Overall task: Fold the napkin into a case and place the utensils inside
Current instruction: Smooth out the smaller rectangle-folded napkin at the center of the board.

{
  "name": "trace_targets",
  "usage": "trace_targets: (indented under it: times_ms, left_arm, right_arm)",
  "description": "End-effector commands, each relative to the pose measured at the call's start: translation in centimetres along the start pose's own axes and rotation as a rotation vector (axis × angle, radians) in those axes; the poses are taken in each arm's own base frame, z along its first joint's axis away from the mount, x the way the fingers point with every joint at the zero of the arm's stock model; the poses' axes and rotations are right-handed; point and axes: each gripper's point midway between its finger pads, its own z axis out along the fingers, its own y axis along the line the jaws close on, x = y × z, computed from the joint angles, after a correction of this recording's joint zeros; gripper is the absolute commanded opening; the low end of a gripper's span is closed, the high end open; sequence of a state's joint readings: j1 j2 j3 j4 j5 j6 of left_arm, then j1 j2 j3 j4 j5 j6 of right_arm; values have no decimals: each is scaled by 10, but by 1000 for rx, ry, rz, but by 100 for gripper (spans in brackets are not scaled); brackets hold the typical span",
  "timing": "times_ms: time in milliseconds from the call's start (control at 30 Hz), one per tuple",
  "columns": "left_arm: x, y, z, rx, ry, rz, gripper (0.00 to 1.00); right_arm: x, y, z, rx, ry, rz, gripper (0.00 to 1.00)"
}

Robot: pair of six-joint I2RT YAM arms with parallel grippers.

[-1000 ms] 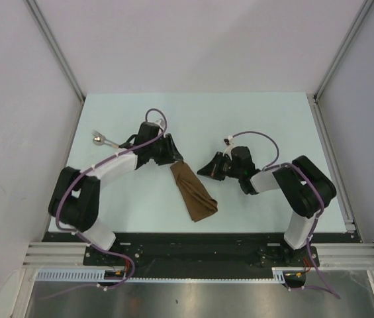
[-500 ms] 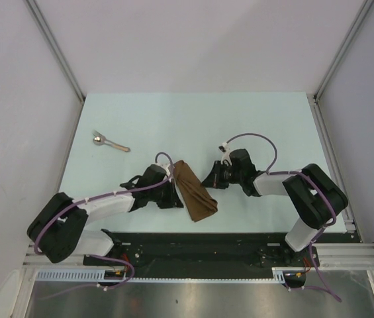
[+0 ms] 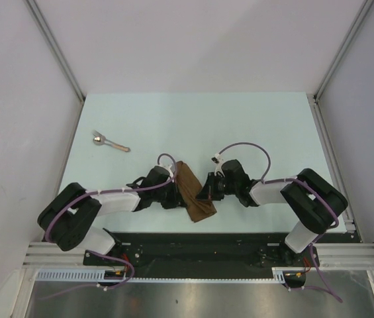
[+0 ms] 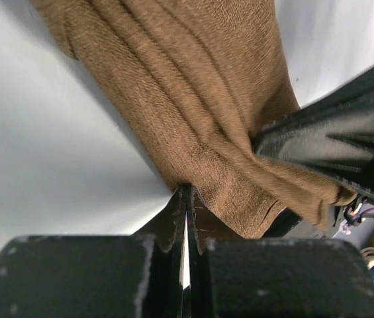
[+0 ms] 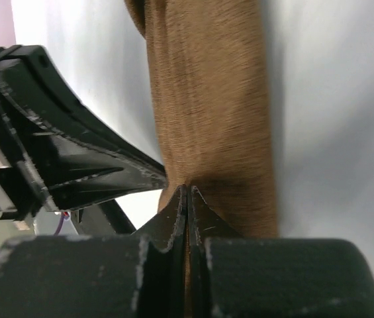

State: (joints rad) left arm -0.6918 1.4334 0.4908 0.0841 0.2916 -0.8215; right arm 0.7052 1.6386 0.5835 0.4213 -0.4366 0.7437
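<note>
From above, the brown napkin (image 3: 195,196) lies folded into a narrow slanted strip near the front of the pale surface (image 3: 173,119), flanked by the left claw (image 3: 179,197) and right claw (image 3: 204,193), with the utensils (image 3: 109,141) well apart at far left. The left wrist view shows a coarse weave and soft creases, its edge pinched in closed tips. In the right wrist view that claw is closed too, tips touching the cloth.

No text, label, brand, number or sign can be read in any of these views.
</note>
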Motion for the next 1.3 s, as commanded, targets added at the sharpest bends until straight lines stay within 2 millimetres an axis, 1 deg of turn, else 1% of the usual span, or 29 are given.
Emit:
trace_targets:
  times_ms: [0,67,167,200,233,267,300,333,367,400,433,467,500,533,567,600,633,667,700,733,767,833,867,967,1000,1033,1067,1133,1267]
  left_arm:
    - [5,-1,5,17,8,-16,1]
    - [6,-2,6,18,13,-14,1]
    - [3,-7,1,26,7,13,1]
    - [5,-4,-1,12,18,18,1]
    - [-1,-11,-6,24,3,42,1]
    - [-2,-13,-9,25,-1,54,1]
    - [1,-10,-13,1,16,56,2]
    - [-5,-15,-17,7,2,76,2]
    - [-8,-22,-24,22,-14,93,3]
    - [-7,-21,-27,14,-3,103,4]
    - [-12,-31,-32,32,-9,114,4]
    - [-13,-35,-34,45,-9,118,4]
    - [-15,-40,-36,58,-11,114,4]
    - [-14,-48,-37,90,-2,111,4]
    - [-15,-50,-36,107,4,100,4]
    - [-15,-53,-35,121,9,84,4]
    - [-16,-60,-35,154,15,81,4]
    - [-15,-61,-32,162,21,74,4]
    - [-14,-59,-28,160,34,45,3]
    - [-16,-59,-25,172,30,35,3]
    - [-18,-60,-24,191,33,21,2]
    - [-15,-53,-19,183,40,-26,2]
    - [-18,-51,-19,190,26,-40,2]
    - [-19,-47,-18,182,12,-68,2]
    - [-19,-46,-18,181,9,-68,2]
    - [-16,-43,-16,173,13,-72,2]
    - [-16,-40,-16,168,13,-78,2]
    - [-12,-34,-12,156,18,-94,2]
    - [-4,-25,-6,149,45,-123,2]
  right_arm:
    - [-7,11,0,-17,-57,18,1]
    - [-5,7,4,-15,-55,38,1]
    - [-3,12,6,-42,-45,36,1]
    - [-5,17,4,-53,-49,21,2]
    - [-2,14,3,-34,-28,-8,3]
    - [-12,24,2,-38,-35,-39,8]
    - [-16,29,-2,-32,-37,-72,12]
    - [-10,20,-7,35,2,-71,15]
    - [-12,24,-11,50,10,-140,21]
    - [-27,37,-18,54,-23,-186,25]
    - [-22,34,-25,98,17,-194,28]
    - [-22,32,-31,124,38,-247,34]
    - [-27,39,-40,147,43,-270,39]
    - [-29,42,-45,154,51,-300,42]
    - [-31,42,-50,164,60,-356,48]
    - [-35,46,-56,187,71,-385,52]
    - [-36,46,-58,196,82,-411,55]
    - [-36,47,-60,206,100,-432,62]
    - [-29,39,-65,242,150,-469,63]
    - [-32,39,-63,255,165,-487,64]
    - [-30,37,-64,260,182,-506,67]
    - [-23,36,-63,280,213,-553,69]
    - [-20,36,-62,282,222,-562,70]
    - [-6,33,-58,295,261,-602,72]
    - [-5,31,-57,307,267,-612,72]
    - [2,32,-55,307,284,-633,72]
    - [3,26,-53,331,288,-639,73]
    - [9,24,-50,343,305,-658,73]
    - [9,16,-45,393,303,-681,73]
